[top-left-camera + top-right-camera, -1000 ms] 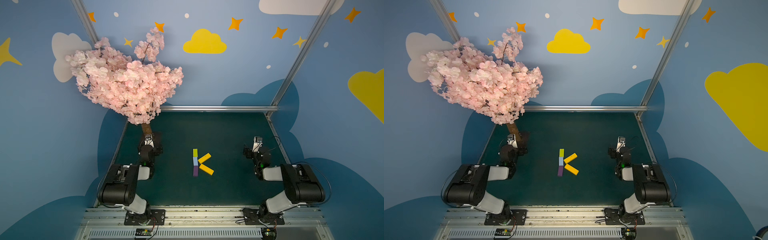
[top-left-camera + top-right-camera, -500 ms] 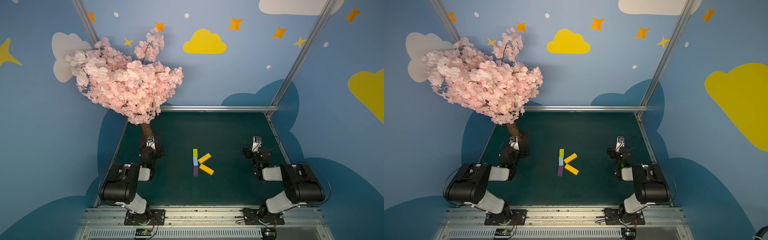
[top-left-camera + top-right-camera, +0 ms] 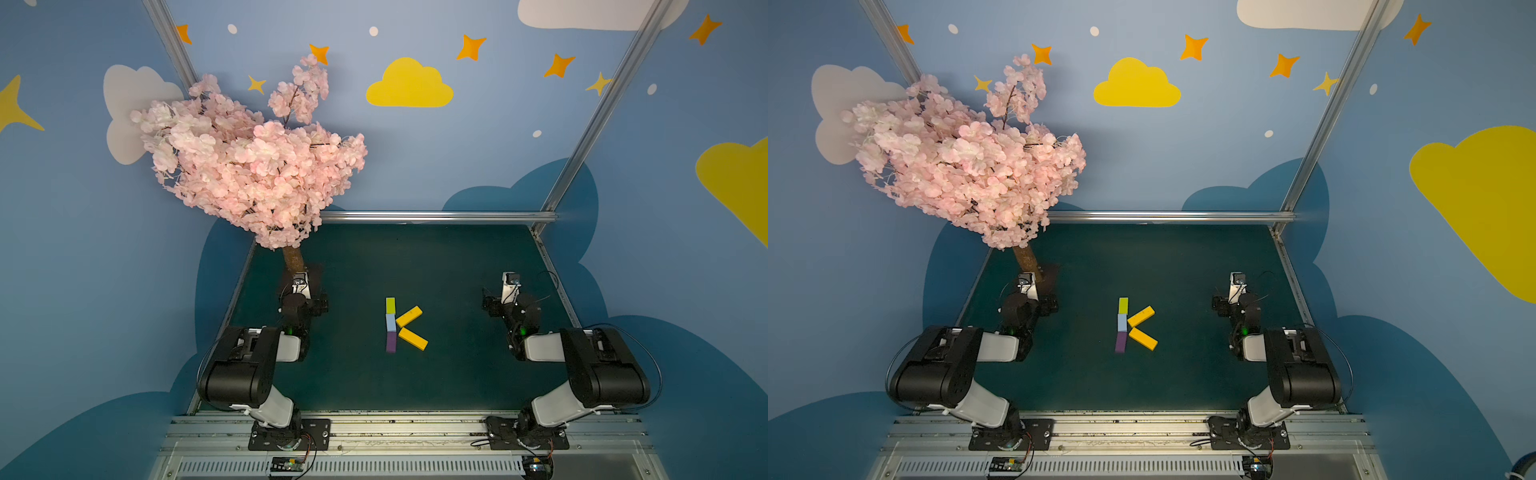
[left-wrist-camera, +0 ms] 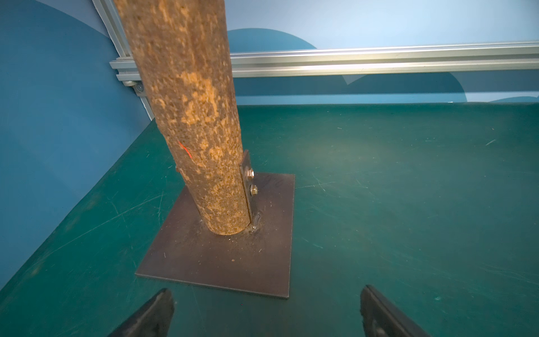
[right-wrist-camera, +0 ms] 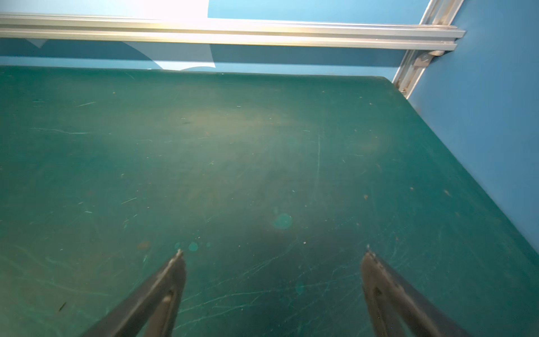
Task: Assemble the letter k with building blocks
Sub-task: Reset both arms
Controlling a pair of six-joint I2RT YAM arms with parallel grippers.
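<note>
The left tool and right tool both gape wide, holding and touching nothing, at nine and three o'clock of the dark green counter. At its centre lies the letter K of flat coloured building blocks, arms toward two and four o'clock.

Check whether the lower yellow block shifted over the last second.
No. The lower yellow block lies at the same spot and angle, judged against the back rail in both top views.
</note>
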